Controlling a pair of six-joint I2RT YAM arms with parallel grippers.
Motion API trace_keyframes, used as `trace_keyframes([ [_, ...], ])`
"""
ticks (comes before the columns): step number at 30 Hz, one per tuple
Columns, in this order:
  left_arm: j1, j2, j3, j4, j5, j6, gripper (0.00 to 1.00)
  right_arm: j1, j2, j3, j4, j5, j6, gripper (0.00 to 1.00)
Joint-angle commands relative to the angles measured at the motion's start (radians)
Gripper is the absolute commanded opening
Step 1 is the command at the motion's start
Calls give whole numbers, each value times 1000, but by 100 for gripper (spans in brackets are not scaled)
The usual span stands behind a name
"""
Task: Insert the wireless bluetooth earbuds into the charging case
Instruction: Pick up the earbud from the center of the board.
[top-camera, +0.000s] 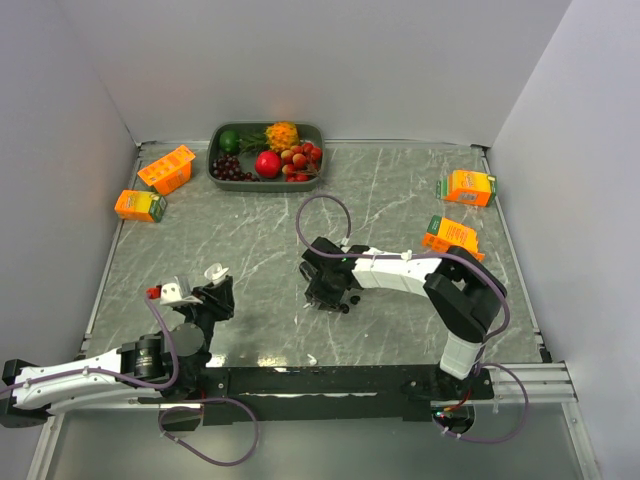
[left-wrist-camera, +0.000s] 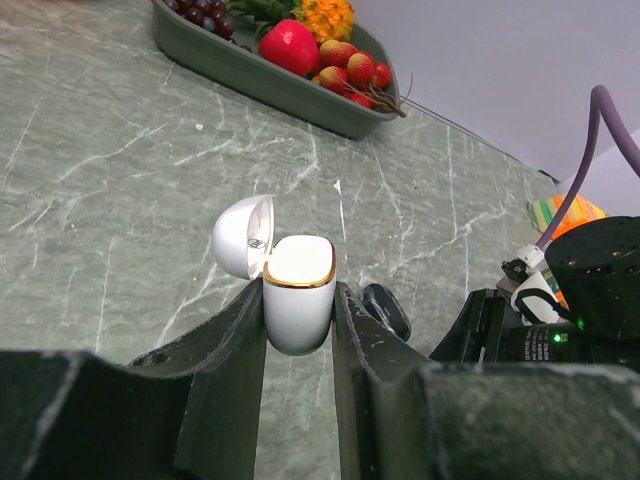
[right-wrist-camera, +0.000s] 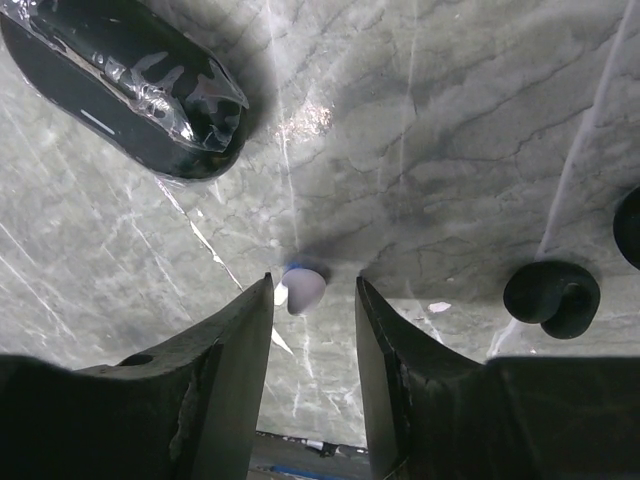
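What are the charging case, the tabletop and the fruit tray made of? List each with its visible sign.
Charging case: likely hard plastic, glossy white with a metallic-looking gold rim; it shows smooth highlights.
Tabletop: grey-green marble look with pale veins, semi-glossy; it could be printed laminate.
Fruit tray: probably plastic, matte grey-green, with a smooth moulded rim.

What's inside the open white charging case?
The charging case sits open in the left pincer. Inside its flipped-back lid, only a small dark fitting shows. The body's wells are hidden behind the gold rim and glare.
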Motion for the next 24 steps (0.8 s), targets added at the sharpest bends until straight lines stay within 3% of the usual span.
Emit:
trace_keyframes([
  [1, -1, -7, 42, -11, -16, -25, 1, -4, 13, 25, -6, -3, 10, 43],
  [14, -1, -9, 40, -18, -15, -32, 1, 0, 8, 10, -10, 2, 5, 31],
  [24, -3, -7, 40, -9, -16, -31, 1, 22, -38, 45, -73, 86, -74, 3],
])
